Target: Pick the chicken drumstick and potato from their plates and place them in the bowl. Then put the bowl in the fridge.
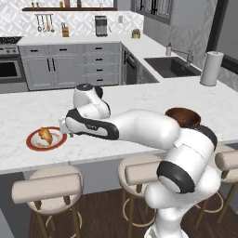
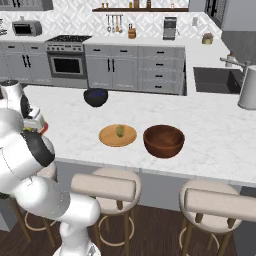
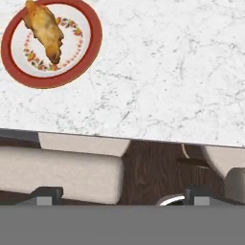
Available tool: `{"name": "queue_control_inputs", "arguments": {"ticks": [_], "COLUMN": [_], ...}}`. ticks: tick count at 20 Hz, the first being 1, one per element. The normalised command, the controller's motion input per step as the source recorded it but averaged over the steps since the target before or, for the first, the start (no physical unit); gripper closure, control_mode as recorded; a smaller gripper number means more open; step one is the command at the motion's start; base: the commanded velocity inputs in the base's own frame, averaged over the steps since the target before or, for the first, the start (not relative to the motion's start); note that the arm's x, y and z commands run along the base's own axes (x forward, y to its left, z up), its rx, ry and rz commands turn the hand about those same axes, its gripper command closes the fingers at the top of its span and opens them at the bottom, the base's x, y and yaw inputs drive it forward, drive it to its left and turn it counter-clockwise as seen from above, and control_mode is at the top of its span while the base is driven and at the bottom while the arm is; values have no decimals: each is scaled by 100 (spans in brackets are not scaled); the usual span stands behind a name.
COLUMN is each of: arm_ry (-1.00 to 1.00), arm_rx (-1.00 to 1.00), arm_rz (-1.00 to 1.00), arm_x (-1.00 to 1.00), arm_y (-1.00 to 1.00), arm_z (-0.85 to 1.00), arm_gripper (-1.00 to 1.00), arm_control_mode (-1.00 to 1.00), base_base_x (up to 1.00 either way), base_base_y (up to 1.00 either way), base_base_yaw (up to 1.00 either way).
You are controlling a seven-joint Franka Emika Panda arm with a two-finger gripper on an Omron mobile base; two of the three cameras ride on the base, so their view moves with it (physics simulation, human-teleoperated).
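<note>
Long white marble counter [image 1: 139,97], smooth, with thin grey veins. Lots of bare room in the middle and along the far side. Straight near edge, with round padded stools [image 1: 49,186] tucked just under it.

Near the left end, close to the near edge: round flat plate [image 3: 50,42], white with a broad red rim and a ring of little flowers. On it, the chicken drumstick [image 3: 45,28], lumpy, golden-orange and browned, much smaller than the plate.

Further right, a plain orange-tan plate [image 2: 107,137] with the small oval olive potato [image 2: 120,131] on its middle. Just right of that, apart from it, the deep round bowl [image 2: 164,140], reddish-brown and shiny inside, also close to the near edge. By the far edge, a dark round thing [image 2: 95,97].

Gripper [image 3: 122,195] low, just right of the red-rimmed plate, past the near edge and above the stools. Fingers [image 3: 47,194] spread wide, pinching nothing, touching nothing.

Far right: a dark sink [image 1: 172,66] and a tall white paper towel roll [image 1: 211,68].
</note>
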Motion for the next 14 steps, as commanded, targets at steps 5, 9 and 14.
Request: {"name": "queue_control_inputs", "arguments": {"ticks": [5, 9, 14], "arm_ry": [0, 2, 4], "arm_rx": [0, 0, -2], "arm_rz": [0, 0, 1], "arm_x": [51, 57, 33], "arm_y": [77, 54, 34], "arm_z": [-16, 0, -30], "arm_gripper": [-100, -100, -100], "arm_control_mode": [-100, -100, -100], "base_base_x": [0, 0, 0], "base_base_y": [0, 0, 0], "base_base_yaw": [0, 0, 0]}}
